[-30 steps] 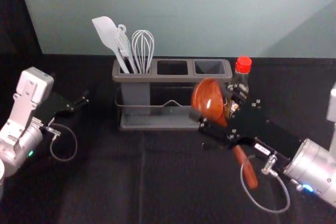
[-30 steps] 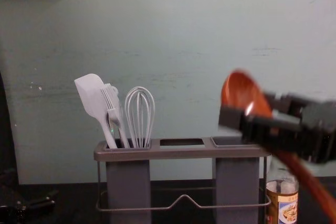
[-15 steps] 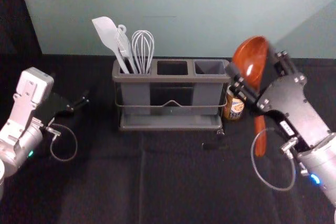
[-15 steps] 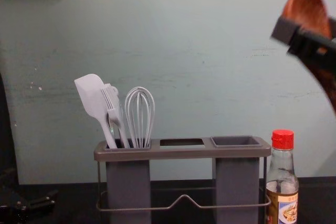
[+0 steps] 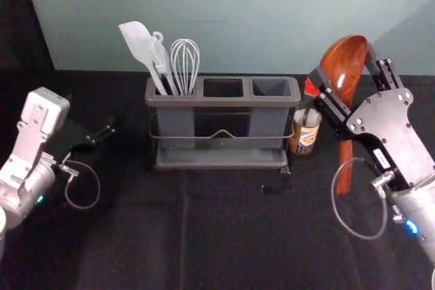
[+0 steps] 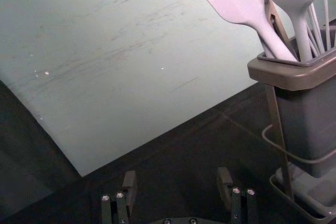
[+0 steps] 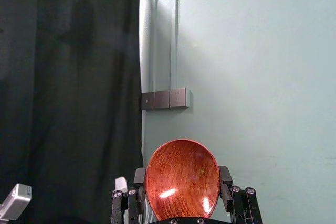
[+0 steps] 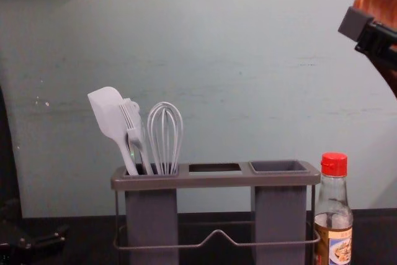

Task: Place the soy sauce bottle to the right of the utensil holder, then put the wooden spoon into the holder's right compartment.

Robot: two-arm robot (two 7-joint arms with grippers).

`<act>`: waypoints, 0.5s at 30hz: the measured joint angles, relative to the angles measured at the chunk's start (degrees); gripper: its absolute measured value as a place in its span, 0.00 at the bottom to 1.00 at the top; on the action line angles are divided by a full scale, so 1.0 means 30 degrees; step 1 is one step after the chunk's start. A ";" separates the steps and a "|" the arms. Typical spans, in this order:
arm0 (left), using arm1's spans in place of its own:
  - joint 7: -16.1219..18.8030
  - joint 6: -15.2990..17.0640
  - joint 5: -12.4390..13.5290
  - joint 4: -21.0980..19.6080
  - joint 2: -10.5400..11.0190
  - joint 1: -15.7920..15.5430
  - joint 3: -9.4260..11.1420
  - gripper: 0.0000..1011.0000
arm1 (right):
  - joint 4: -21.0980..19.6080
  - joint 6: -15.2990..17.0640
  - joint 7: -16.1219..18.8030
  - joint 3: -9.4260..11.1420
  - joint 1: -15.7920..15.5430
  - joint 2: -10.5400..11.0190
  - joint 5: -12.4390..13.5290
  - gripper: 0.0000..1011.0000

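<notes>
My right gripper [image 5: 345, 73] is shut on the wooden spoon [image 5: 344, 66], high at the right, bowl up and handle hanging down. In the right wrist view the spoon's bowl [image 7: 182, 180] sits between the fingertips of my right gripper [image 7: 182, 182]. The soy sauce bottle [image 8: 334, 234] stands upright just right of the utensil holder [image 8: 214, 181], below the spoon; in the head view the gripper partly covers it. The holder's right compartment [image 8: 279, 167] has nothing in it. My left gripper [image 5: 111, 129] is parked at the left; its fingers [image 6: 129, 187] are apart in the left wrist view.
A white spatula [image 8: 110, 113], a brush [image 8: 134, 128] and a whisk [image 8: 165, 131] stand in the holder's left compartment. The wall [image 5: 258, 18] rises behind the dark table [image 5: 136, 236]. A small dark item [image 5: 275, 188] lies in front of the holder's right end.
My right gripper has swung up and to the right with the spoon, away from the holder's right end, and the spoon is now more upright. The bottle is less covered. The left arm has stayed put.
</notes>
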 joint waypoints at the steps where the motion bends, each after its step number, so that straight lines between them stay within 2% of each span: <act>1: 0.0000 -0.0001 0.0000 0.0000 0.0000 0.0000 0.0001 0.99 | 0.0009 0.0098 -0.0049 -0.0029 0.0050 0.0038 -0.0001 0.83; 4: 0.0000 -0.0001 0.0000 0.0000 0.0000 0.0000 0.0001 0.99 | 0.0043 0.0570 -0.0198 -0.0156 0.0284 0.0170 0.0005 0.83; 10: 0.0000 -0.0001 0.0000 0.0000 0.0001 -0.0001 0.0001 0.99 | 0.0373 0.1792 -0.0486 -0.0698 0.1423 0.0452 -0.0125 0.83; 15: 0.0000 -0.0001 0.0000 0.0000 0.0000 0.0000 0.0001 0.99 | 0.1274 0.2826 -0.0473 -0.1297 0.3160 0.0473 0.0150 0.83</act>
